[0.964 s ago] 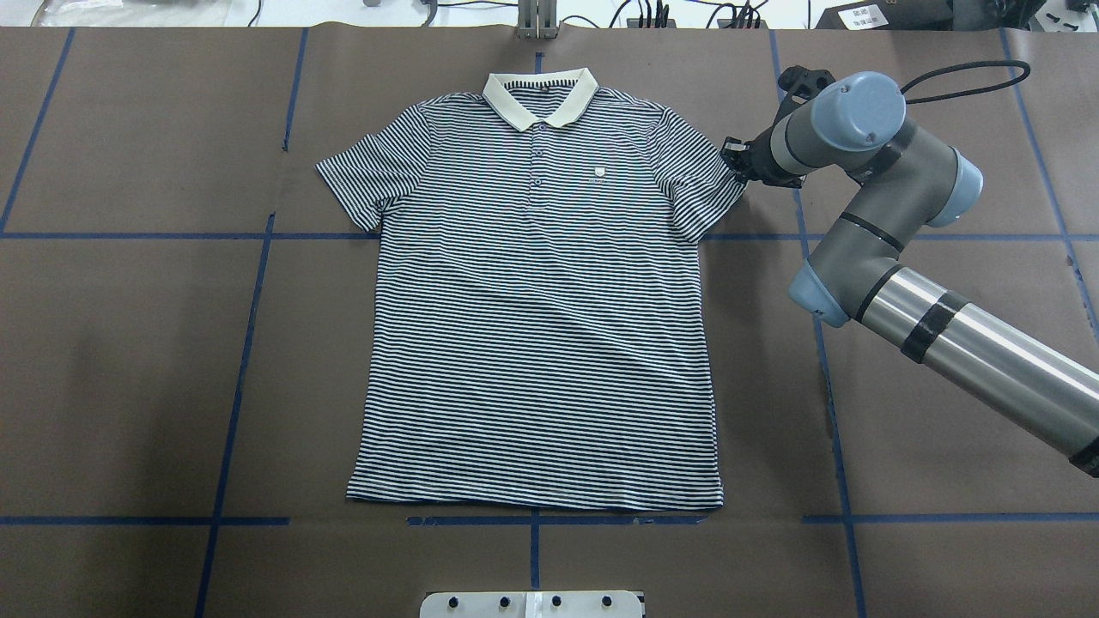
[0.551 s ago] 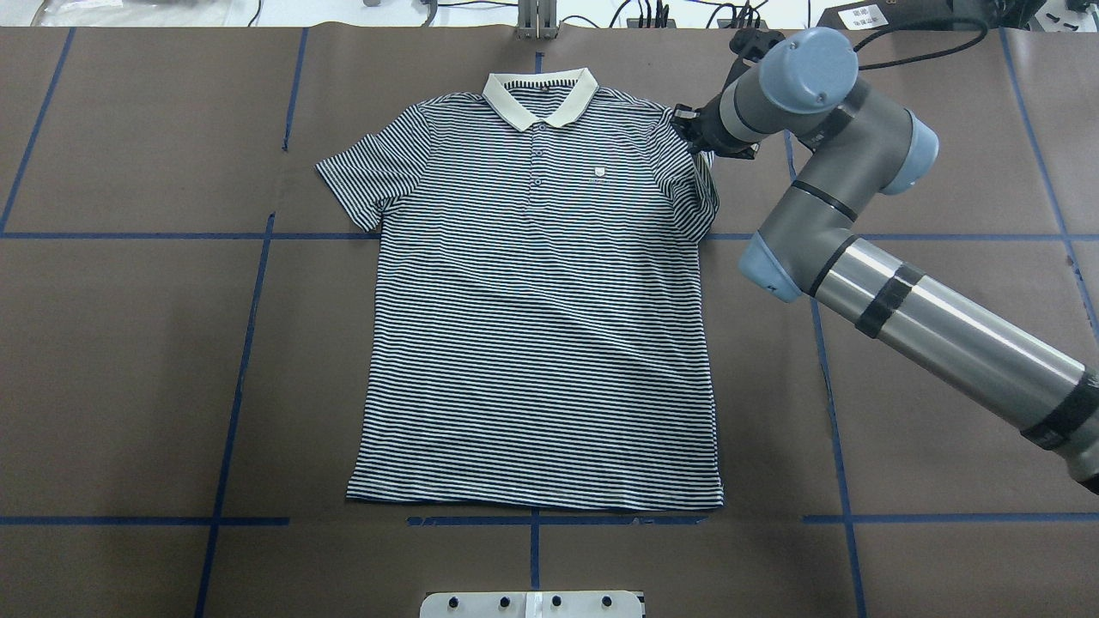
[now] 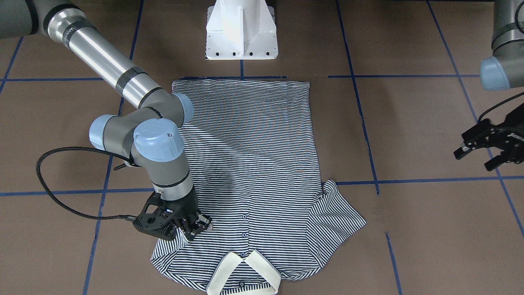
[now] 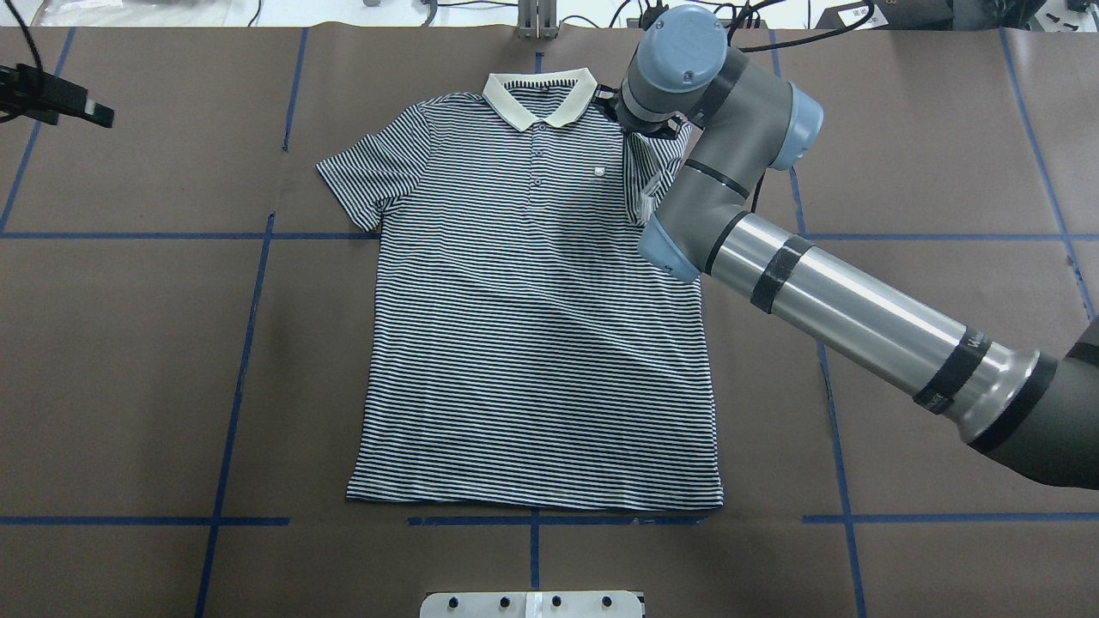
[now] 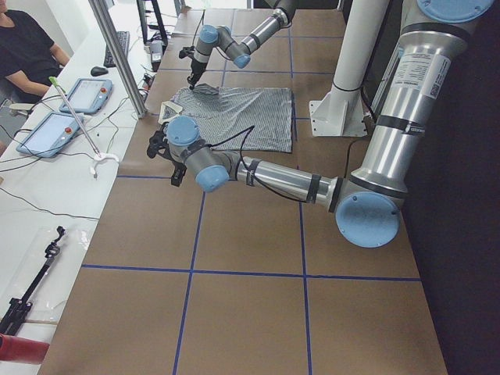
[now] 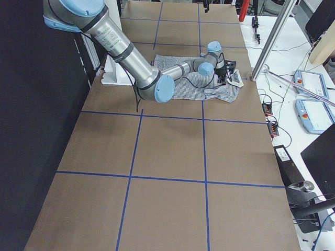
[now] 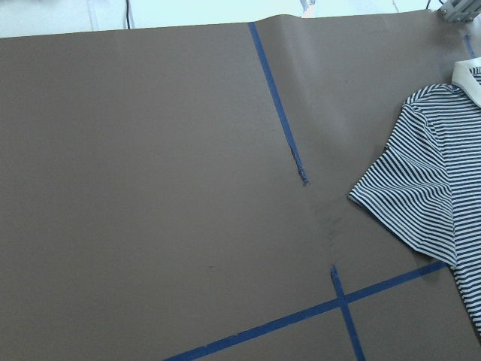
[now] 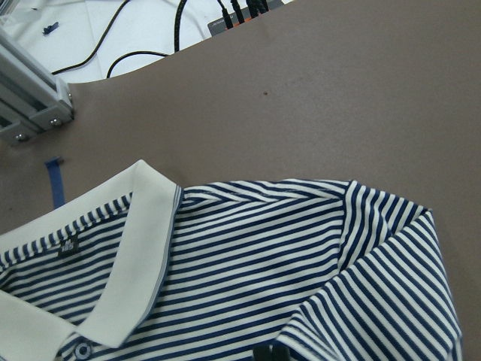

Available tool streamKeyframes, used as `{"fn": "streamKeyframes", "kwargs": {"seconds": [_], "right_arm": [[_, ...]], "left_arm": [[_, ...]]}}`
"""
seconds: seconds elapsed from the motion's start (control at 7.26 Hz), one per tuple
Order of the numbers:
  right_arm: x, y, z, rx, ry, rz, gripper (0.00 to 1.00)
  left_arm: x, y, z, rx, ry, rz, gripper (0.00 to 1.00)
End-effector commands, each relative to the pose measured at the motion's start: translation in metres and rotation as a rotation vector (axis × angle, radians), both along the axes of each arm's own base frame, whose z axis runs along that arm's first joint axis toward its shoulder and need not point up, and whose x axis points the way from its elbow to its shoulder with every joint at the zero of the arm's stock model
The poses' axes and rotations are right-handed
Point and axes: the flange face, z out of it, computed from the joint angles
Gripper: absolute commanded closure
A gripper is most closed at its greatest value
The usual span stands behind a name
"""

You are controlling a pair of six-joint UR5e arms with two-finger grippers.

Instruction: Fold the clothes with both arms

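Now the shirt (image 4: 532,343) lies flat on the brown bench (image 4: 129,343), front side up. Its bottom edge is close to the robot's white base (image 3: 241,28), and its collar (image 4: 539,96) is at the far end.

A bit farther out, the big change shows. A second ago the sleeve (image 4: 646,176) on the robot's right lay spread out to the side. Now it is folded in over the chest, near the buttons. The right end effector (image 3: 191,228) has its fingers pinched shut on that sleeve and sits low on the shirt. So I think the first fold is almost done, and letting go should come next.

The right arm (image 4: 841,300) stretches over the shirt's right edge and hides part of it. It is folding in the sleeve on that side.

The other sleeve (image 4: 361,176) is spread out flat. The left end effector (image 3: 475,160) hangs well apart from it, with its fingers wide open and nothing in them.

Past the collar stand a metal post (image 4: 537,21) and some cables (image 4: 670,13), off the shirt.
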Motion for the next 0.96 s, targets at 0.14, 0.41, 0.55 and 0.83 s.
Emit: {"fn": "streamKeyframes", "kwargs": {"seconds": [0.14, 0.41, 0.55, 0.83], "right_arm": [[-0.032, 0.013, -0.003, 0.029, 0.042, 0.012, 0.01], [-0.024, 0.016, -0.024, 0.054, 0.005, 0.012, 0.00], [-0.008, 0.018, -0.038, 0.064, -0.038, -0.004, 0.00], [0.073, 0.025, -0.014, 0.038, -0.135, -0.054, 0.00]], "left_arm": [[0.103, -0.030, -0.036, -0.023, -0.042, -0.038, 0.02], [0.182, -0.064, -0.054, -0.069, -0.089, -0.148, 0.11], [0.212, -0.058, -0.048, -0.078, -0.081, -0.213, 0.25], [0.241, -0.079, -0.043, -0.088, -0.121, -0.231, 0.30]]}}
